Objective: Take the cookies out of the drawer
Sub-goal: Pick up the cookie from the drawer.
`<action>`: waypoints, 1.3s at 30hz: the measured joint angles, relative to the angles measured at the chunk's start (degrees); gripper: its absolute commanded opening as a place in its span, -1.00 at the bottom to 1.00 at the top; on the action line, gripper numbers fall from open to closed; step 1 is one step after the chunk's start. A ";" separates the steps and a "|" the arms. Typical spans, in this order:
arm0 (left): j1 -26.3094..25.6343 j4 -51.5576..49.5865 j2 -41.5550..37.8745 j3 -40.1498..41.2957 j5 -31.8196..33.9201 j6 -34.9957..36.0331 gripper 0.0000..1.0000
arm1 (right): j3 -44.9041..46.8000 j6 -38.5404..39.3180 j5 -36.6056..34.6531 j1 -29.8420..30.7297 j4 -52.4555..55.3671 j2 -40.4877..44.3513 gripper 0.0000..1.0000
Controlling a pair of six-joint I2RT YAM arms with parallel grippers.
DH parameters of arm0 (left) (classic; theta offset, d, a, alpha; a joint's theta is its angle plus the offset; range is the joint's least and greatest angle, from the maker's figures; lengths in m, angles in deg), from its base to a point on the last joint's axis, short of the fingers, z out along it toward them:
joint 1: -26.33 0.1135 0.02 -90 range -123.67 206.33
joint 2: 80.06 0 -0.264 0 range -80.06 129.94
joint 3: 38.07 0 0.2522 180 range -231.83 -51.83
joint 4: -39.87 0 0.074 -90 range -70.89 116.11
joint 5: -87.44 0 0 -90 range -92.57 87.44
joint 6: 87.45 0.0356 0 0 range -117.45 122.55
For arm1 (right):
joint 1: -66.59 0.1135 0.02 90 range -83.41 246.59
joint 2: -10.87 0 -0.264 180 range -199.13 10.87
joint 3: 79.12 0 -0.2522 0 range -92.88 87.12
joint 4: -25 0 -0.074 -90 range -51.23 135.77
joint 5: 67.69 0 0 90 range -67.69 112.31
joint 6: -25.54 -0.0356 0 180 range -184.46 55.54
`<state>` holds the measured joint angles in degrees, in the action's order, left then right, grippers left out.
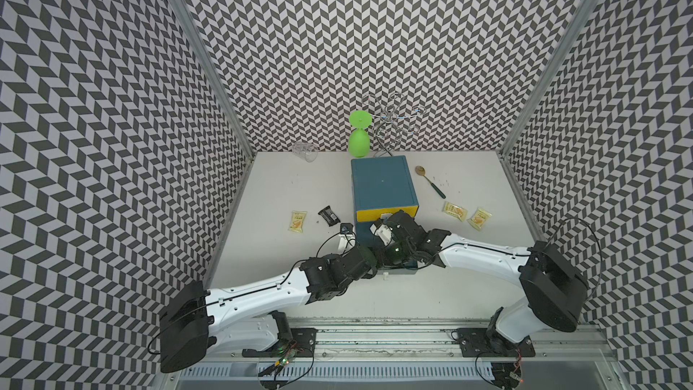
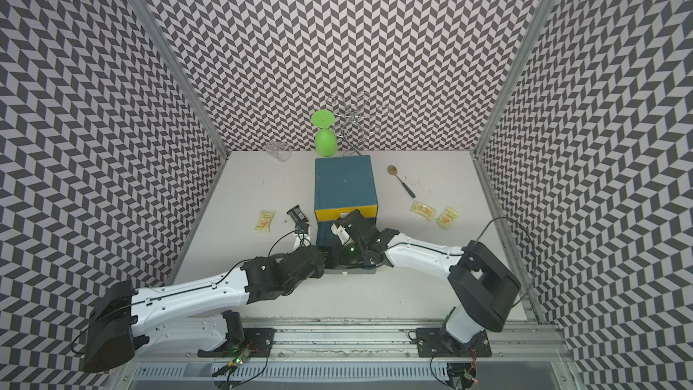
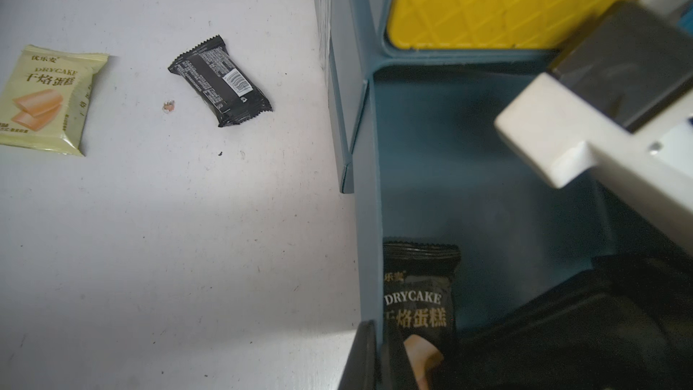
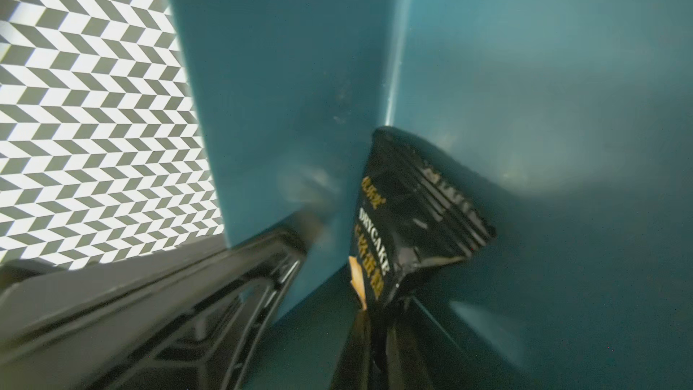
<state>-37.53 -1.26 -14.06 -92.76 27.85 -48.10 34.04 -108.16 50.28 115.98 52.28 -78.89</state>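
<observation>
Pinching crumpled black cookie packet, right gripper, gold DRYCAKE lettering

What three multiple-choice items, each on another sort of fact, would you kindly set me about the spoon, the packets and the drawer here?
1. The spoon lies: A right of the cabinet; B left of it; C on top of it.
2. Count of pale yellow packets on the table: A one; B three; C five.
3. The lower drawer is: A shut; B pulled open; C lifted out.

Answers:
1. A: it lies off the cabinet's right side.
2. B: one lies left of the cabinet, two lie right.
3. B: its inside shows, with a black packet in it.
</observation>
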 measured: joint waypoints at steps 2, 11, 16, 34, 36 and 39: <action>-0.22 0.35 -0.02 -0.02 -0.09 -0.07 -0.87 | 0.02 0.33 -0.28 -0.02 1.29 0.92 -0.98; -1.16 0.92 -0.55 -0.55 -1.44 -0.20 -0.87 | 0.11 2.34 0.00 -0.35 7.78 5.31 -0.99; -1.38 1.38 -0.35 -2.56 -2.16 0.02 -0.87 | 0.11 3.02 2.27 -2.19 10.19 8.09 -1.00; -1.42 -1.05 1.55 -3.04 -0.70 1.09 -0.86 | 0.11 4.81 2.43 -8.04 2.27 15.98 -1.00; -1.42 -1.05 1.57 -3.04 -0.66 1.11 -0.87 | 0.11 5.20 2.40 -8.44 3.50 17.14 -1.00; -1.33 -1.03 1.75 -3.04 -0.55 1.11 -0.86 | 0.11 5.92 2.60 -9.75 5.75 19.28 -1.00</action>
<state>-38.86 -2.29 -12.31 -95.80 27.30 -46.99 34.15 -102.24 52.88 106.23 58.03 -59.61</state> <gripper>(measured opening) 0.070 0.075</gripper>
